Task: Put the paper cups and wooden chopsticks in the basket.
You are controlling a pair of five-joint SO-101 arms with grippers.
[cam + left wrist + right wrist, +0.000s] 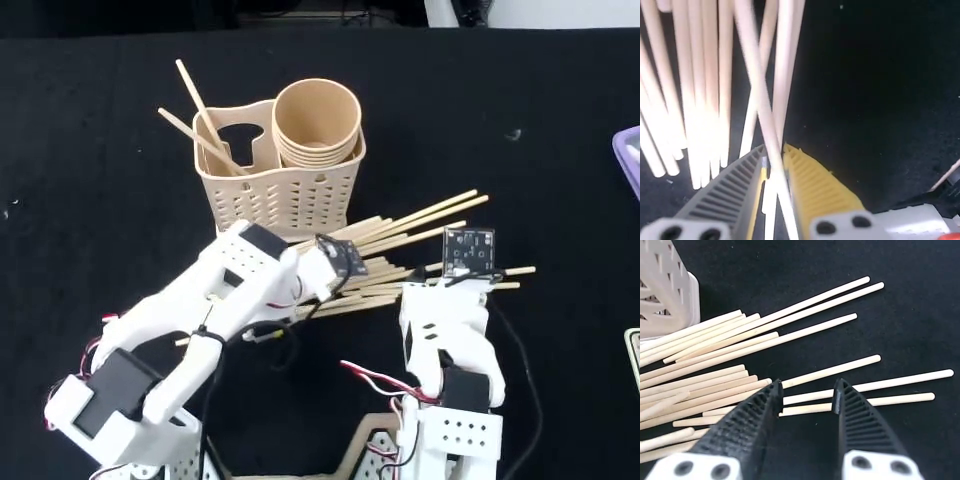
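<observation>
The left gripper (774,159), with one grey and one yellow ribbed finger, is clamped on a couple of thin, pale wooden chopsticks (765,120) that cross just ahead of its tips. More of the same sticks lie side by side on the black cloth table (875,100) off to the grey finger's side. The right gripper (807,386) hangs with its black fingers apart and nothing between them. Its tips are just above the loose pile, whose sticks fan out ahead of it and run under both fingers. Beyond the left gripper, close to the pile's far edge, stands the cream perforated plastic basket (280,195). It holds a nested stack of tan paper cups (316,118) in one compartment and two leaning chopsticks in the other.
</observation>
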